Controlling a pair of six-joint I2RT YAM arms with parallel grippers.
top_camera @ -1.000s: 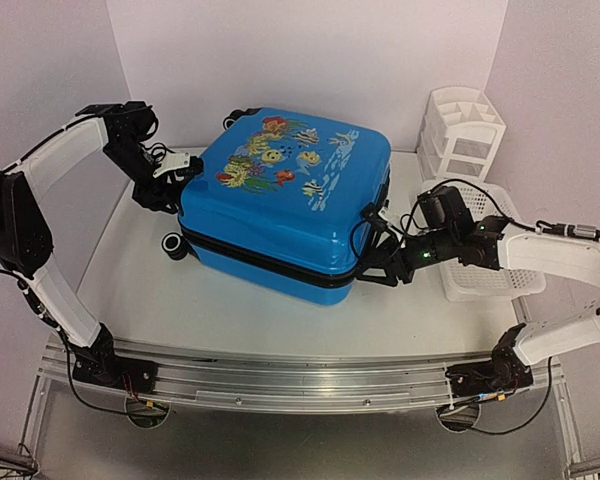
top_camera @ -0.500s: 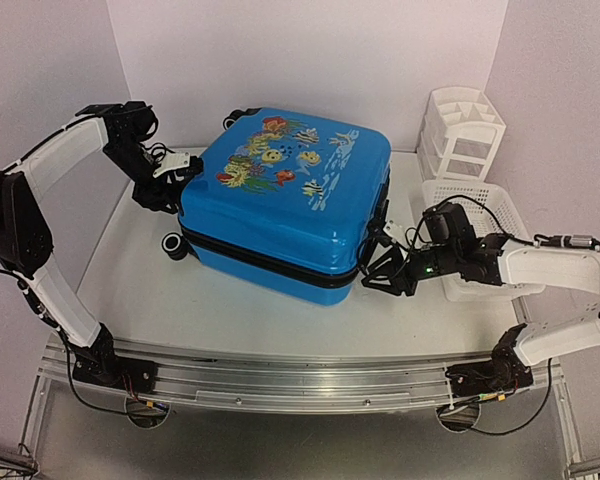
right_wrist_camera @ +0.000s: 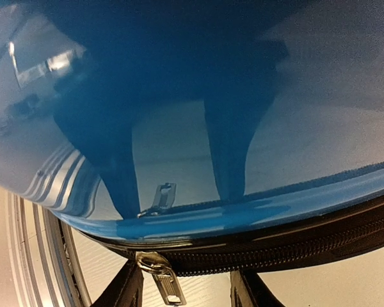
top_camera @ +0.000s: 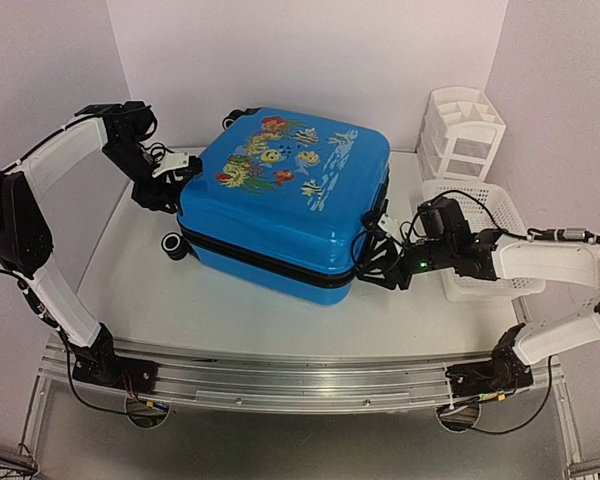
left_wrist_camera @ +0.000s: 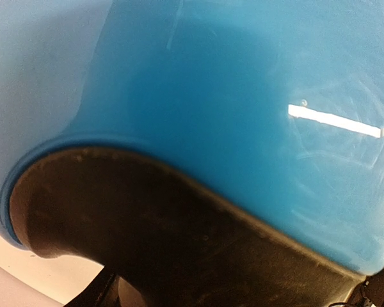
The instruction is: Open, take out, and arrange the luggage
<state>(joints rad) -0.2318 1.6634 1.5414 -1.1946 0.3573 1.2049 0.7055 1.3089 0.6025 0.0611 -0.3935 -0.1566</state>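
Luggage lies flat at the centre of the worktop. Left end effector is against its left near corner. Right end effector is at its right near corner, by the zipper band. Right of the luggage, the basket lies in front and the drawer organizer behind.

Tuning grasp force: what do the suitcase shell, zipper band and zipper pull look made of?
Suitcase shell: hard plastic by the look, with a glossy finish; in the right wrist view it mirrors lights and dark shapes.
Zipper band: matte black, probably woven fabric tape, with a fine row of teeth along it.
Zipper pull: small silver tab with a bright sheen, likely metal.
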